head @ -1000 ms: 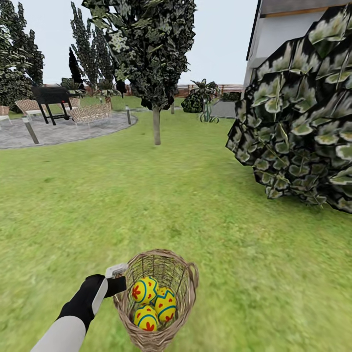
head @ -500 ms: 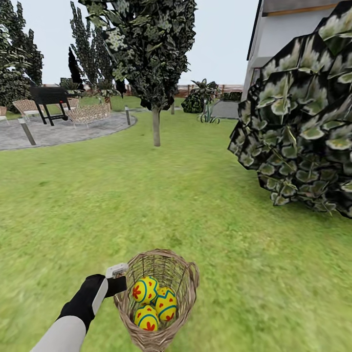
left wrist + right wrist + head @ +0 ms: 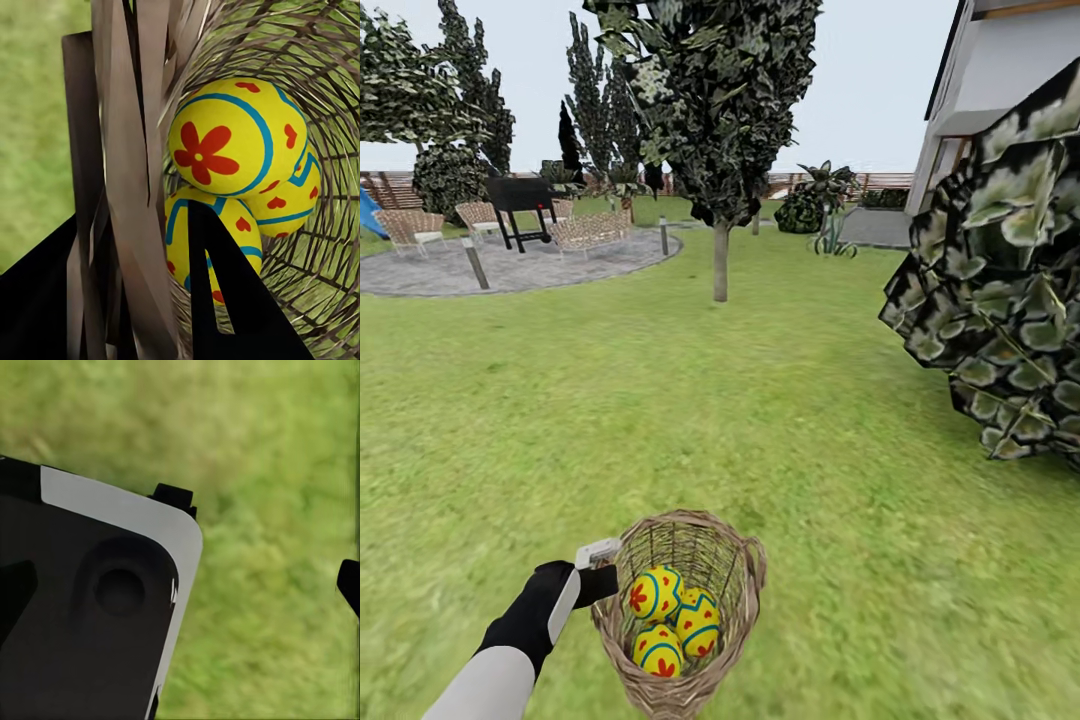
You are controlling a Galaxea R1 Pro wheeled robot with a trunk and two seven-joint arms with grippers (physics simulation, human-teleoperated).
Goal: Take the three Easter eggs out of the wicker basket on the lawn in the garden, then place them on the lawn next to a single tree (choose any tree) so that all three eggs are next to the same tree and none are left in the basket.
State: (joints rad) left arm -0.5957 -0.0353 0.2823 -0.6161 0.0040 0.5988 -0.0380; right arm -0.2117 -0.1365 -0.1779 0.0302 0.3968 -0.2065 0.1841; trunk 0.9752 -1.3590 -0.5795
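Left tool [image 3: 605,568]: at the basket's rim on the robot's left side, pinching the woven wall; the left wrist view shows one dark finger inside the basket and the other outside it.
Basket [image 3: 732,560]: held up close in front of the robot, above the lawn, mouth up and tilted a little.
Eggs [image 3: 656,592]: all three lie inside the basket, packed touching one another, low against the wall nearest the left tool; none is out yet.
Right tool: the right wrist view shows a dark and white body over grass and a dark tip at the picture's edge; I cannot tell whether it is spread or pressed together.
Lawn [image 3: 560,400]: open grass stretches from the basket on toward the tree.
Tree [image 3: 720,262]: slim pale trunk under a dark crown, well beyond the basket, straight ahead and slightly to its right.
Bush [image 3: 1010,300]: large leafy mass right of the basket, nearer than the tree.
Patio [image 3: 510,268]: grey paving with wicker chairs, far left of the tree.
Key relation: the tree lies far ahead of the carried basket, so the likely next need is to close that gap before unloading eggs.
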